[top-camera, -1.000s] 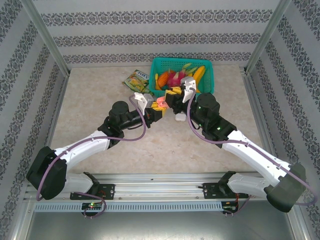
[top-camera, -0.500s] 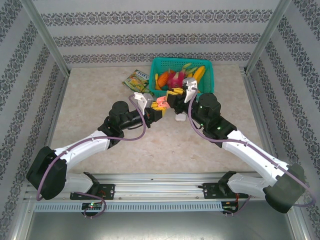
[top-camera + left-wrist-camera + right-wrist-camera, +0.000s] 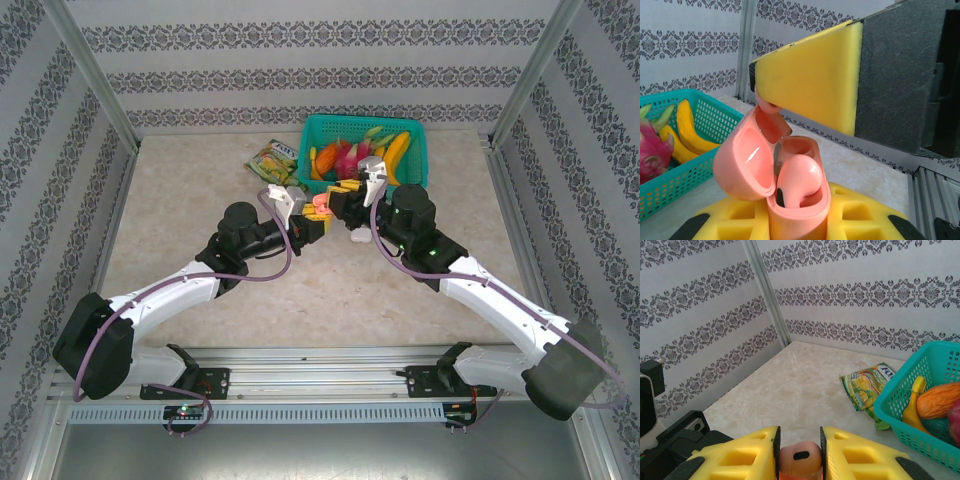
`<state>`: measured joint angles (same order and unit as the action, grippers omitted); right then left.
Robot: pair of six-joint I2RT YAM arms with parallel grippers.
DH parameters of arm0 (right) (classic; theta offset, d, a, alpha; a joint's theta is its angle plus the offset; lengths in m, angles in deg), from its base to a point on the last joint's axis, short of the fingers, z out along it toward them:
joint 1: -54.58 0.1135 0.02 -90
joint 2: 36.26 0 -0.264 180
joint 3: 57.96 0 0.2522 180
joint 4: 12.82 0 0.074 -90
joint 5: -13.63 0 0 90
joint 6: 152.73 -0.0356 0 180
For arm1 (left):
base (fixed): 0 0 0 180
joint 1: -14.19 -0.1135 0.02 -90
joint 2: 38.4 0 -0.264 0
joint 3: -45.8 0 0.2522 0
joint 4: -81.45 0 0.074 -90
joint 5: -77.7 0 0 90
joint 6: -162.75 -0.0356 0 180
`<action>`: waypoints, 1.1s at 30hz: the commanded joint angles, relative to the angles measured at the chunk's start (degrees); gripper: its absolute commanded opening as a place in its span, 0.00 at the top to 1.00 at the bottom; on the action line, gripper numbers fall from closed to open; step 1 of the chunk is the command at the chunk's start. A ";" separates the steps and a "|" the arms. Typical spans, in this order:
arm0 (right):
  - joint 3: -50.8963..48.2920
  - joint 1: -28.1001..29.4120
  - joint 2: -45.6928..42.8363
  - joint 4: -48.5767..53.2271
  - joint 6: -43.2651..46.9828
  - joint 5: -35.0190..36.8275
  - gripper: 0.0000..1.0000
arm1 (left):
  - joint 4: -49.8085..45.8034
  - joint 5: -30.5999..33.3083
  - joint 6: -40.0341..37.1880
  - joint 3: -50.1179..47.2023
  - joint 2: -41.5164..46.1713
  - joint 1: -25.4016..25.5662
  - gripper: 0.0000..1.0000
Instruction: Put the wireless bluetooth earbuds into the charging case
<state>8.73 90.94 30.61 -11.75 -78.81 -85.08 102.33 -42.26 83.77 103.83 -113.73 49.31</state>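
My left gripper is shut on the base of a pink charging case, which it holds upright with its lid swung open. One pink earbud sits in the case's near socket. My right gripper is shut on a second pink earbud. In the left wrist view that earbud hangs under the right gripper's yellow finger, just above the case's far socket. From above, both grippers meet at the pink case in front of the basket.
A teal basket of toy fruit stands at the back centre, just behind the grippers. A green snack packet lies to its left. A small white case rests on the table below the right gripper.
The right gripper has come down slightly, closer over the open case. The left arm has held still.
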 commanded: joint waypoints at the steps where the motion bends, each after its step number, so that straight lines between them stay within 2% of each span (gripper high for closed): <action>1: 0.38 -0.33 0.19 -0.69 1.22 -1.06 0.74 | 1.75 -0.87 0.23 1.34 1.06 -0.65 1.00; 33: -3.78 -0.25 -1.44 -1.73 0.91 -1.06 0.75 | 2.11 -0.56 0.66 2.31 0.86 -0.66 1.00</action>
<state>5.93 90.67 29.71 -12.97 -78.81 -85.08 101.47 -42.11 83.77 103.83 -113.73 49.31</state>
